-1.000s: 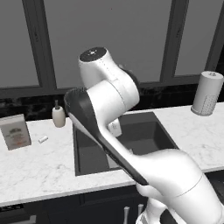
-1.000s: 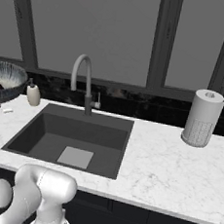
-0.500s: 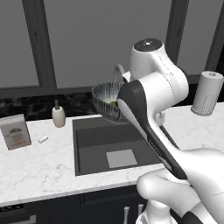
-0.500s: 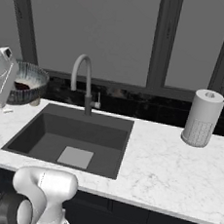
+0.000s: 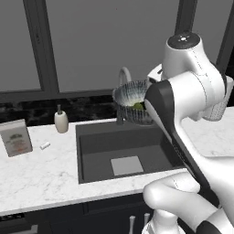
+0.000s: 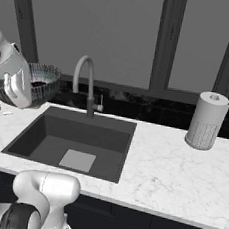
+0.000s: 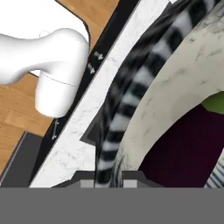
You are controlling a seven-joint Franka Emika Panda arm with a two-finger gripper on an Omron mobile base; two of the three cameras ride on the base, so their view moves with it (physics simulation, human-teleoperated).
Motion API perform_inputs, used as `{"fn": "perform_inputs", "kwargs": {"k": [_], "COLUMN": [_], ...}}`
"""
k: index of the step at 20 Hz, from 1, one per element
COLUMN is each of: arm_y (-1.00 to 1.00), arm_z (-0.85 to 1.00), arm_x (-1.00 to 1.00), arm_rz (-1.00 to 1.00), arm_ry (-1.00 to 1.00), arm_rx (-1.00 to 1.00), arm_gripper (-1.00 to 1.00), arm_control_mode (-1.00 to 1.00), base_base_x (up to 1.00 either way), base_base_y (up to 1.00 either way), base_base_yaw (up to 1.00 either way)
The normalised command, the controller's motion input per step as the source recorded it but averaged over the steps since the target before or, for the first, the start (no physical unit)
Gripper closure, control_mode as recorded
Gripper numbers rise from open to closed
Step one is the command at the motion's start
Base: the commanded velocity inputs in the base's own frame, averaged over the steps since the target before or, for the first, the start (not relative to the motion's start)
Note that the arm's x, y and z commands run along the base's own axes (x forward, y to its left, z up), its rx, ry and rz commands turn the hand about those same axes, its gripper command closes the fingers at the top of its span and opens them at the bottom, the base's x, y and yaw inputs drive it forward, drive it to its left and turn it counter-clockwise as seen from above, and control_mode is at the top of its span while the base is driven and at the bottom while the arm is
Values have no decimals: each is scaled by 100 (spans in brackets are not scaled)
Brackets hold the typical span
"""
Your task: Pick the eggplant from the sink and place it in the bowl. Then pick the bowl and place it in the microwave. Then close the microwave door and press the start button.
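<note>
The gripper [image 7: 109,177] is clamped on the rim of the bowl [image 5: 132,98]. The bowl hangs in the air above the back edge of the sink [image 5: 125,151], by the tap [image 6: 85,83]. The eggplant [image 7: 188,148] lies inside the bowl.

ribbed bowl [image 5: 130,98] (speckled inside) — in the gripper, in the air

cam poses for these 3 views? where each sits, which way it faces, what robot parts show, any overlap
Left base view: behind-left of the arm, looking forward-down at the sink; the arm carries the bowl above it.
Right base view: behind-right, same sink, paper towel roll at right, arm at left edge.
Hand view: on the hand, against the bowl's rim, eggplant inside.
Shared: both base views show sink, faucet and bowl.
</note>
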Motion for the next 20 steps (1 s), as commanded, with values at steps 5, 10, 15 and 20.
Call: {"fn": "perform_inputs", "kwargs": {"k": [5, 10, 15, 20], "arm_y": [-22, -22, -29, -1], "arm_z": [0, 7, 1, 0], "arm_x": [0, 0, -3, -1], "arm_rz": [-14, -15, -8, 0], "arm_ry": [-12, -28, -8, 9], "arm_rx": [0, 0, 6, 2], "arm_gripper": [100, 100, 100, 100], "arm_control_mode": [-100, -100, -100, -100], "base_base_x": [0, 0, 0, 0], "base_base_y": [0, 0, 0, 0], "base_base_yaw": [0, 0, 0, 0]}}
